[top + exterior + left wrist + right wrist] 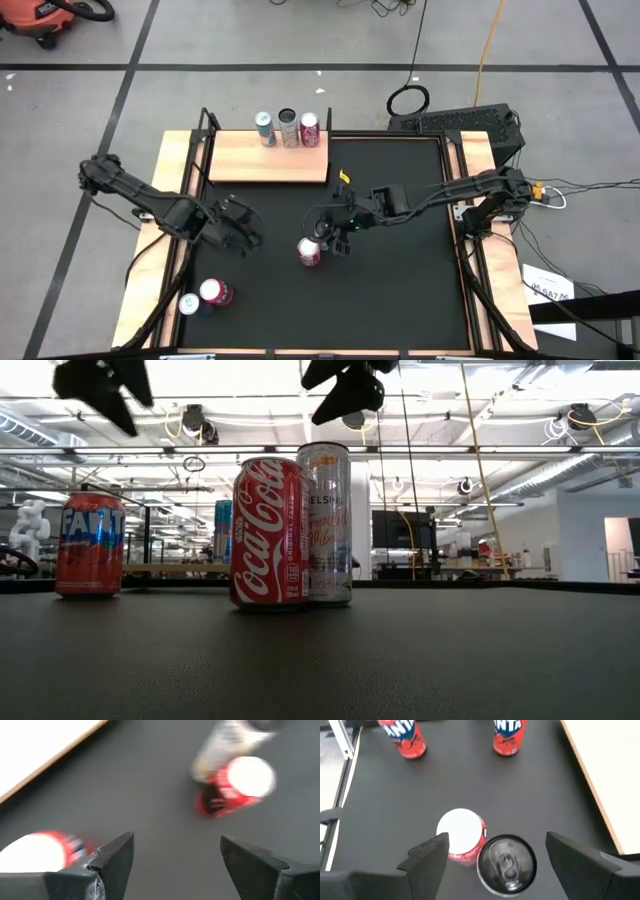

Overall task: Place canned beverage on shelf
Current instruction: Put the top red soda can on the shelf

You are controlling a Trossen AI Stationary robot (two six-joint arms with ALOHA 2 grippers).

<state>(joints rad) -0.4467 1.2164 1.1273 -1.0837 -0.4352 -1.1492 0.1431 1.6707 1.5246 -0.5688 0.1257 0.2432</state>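
The right gripper (322, 240) is held open above two cans in the middle of the black table (400, 300), and nothing is gripped by it. In the right wrist view its two dark fingers (427, 857) are spread wide over these cans. One is a red Coca-Cola can (267, 532) standing upright, so its plain white top (460, 830) is seen from above. A taller silver can (326, 523) with a dark top (507, 864) is set touching it.

The left gripper (232, 226) is also open and empty, up in the air, left of the two cans.

The wooden shelf (268, 160) is found behind the two cans, at the far side of the table. Three cans (287, 129) are stood in a row along its back edge. Two more cans (204, 297), red and marked Fanta, are stood on the table's left side, one near the front corner and the other near the shelf.
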